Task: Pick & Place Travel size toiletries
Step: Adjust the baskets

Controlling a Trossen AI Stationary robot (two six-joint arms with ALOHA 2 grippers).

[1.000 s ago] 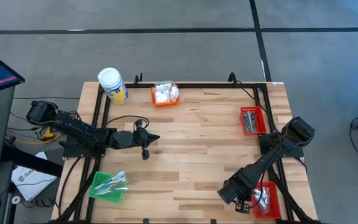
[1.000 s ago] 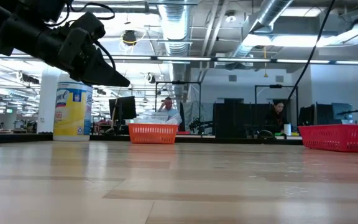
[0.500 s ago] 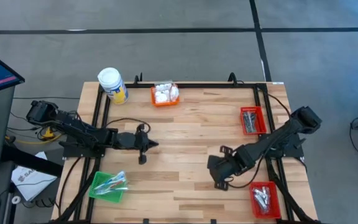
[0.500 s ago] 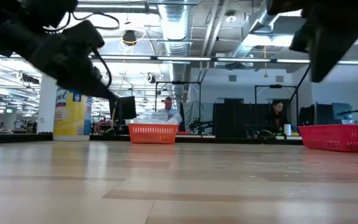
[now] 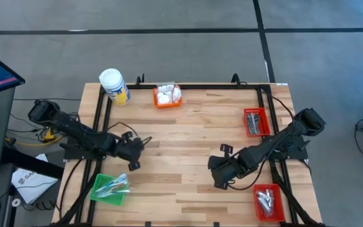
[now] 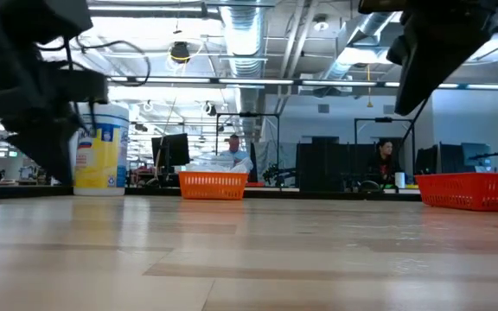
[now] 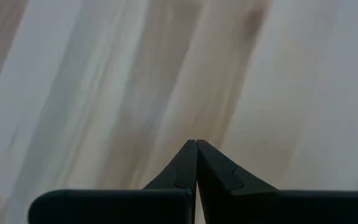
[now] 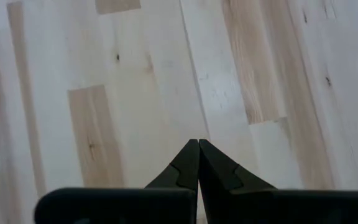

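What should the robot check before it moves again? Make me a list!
1. Left hand empty: ok, dark fingers pressed together on nothing.
2. Right hand empty: ok, shut on nothing above bare wood.
3. Hands apart from each other: ok, left hand over the table's left side, right hand right of the middle.
4. Middle of the light wooden table free of loose items: ok.
5. Toiletries sorted in the small orange mesh basket, two red mesh baskets and green mesh basket: ok.
6. Each basket's count: cannot tell.
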